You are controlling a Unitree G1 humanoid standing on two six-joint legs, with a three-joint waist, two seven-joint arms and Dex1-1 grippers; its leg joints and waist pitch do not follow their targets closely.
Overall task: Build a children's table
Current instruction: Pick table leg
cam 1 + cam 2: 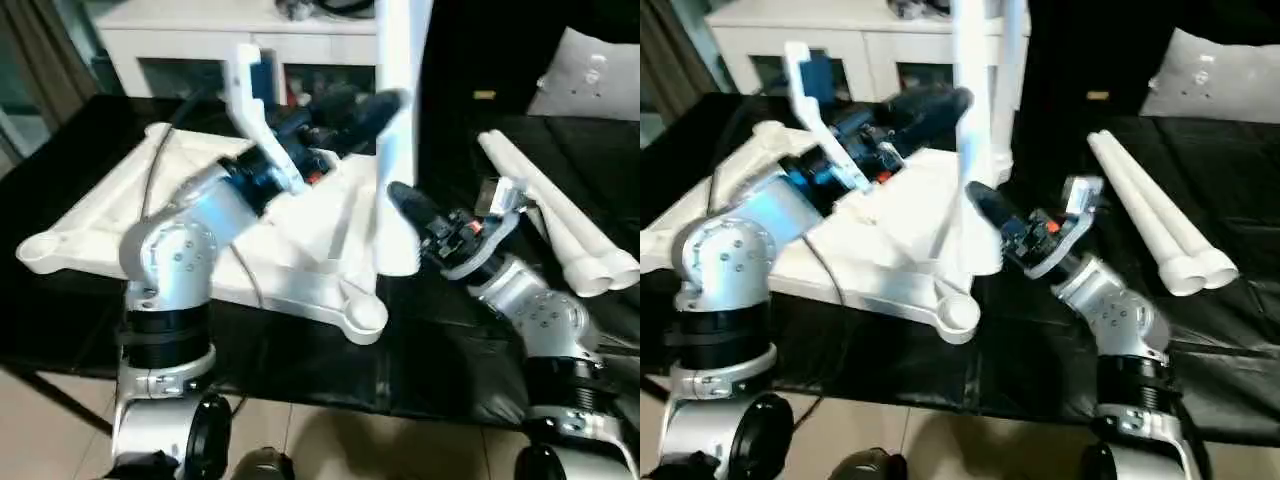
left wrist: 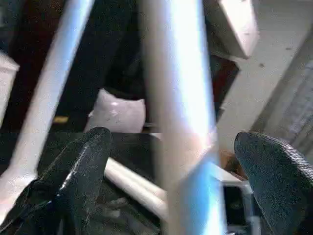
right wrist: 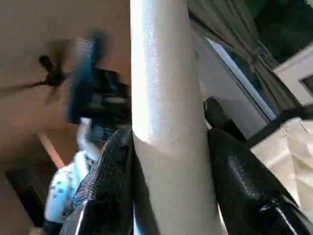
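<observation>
The children's table's white top [image 1: 90, 230] lies underside up on the black mat. One white leg [image 1: 397, 60] stands upright at the top's right side. My right gripper [image 1: 402, 203] is shut on the leg's lower part, and in the right wrist view both black fingers [image 3: 105, 181] press against the tube [image 3: 166, 98]. Higher up, my left gripper [image 1: 388, 106] is open around the same leg. Its fingers [image 2: 83, 166] stand clear of the tube [image 2: 178, 107] on either side. A second white tube [image 2: 51, 93] rises behind it.
Two spare white legs [image 1: 560, 220] lie side by side on the mat to the right. A round corner socket [image 1: 365, 315] juts toward the mat's front edge [image 1: 300, 390]. A white cabinet [image 1: 200, 40] stands behind, and a grey cushion [image 1: 590, 70] sits at the far right.
</observation>
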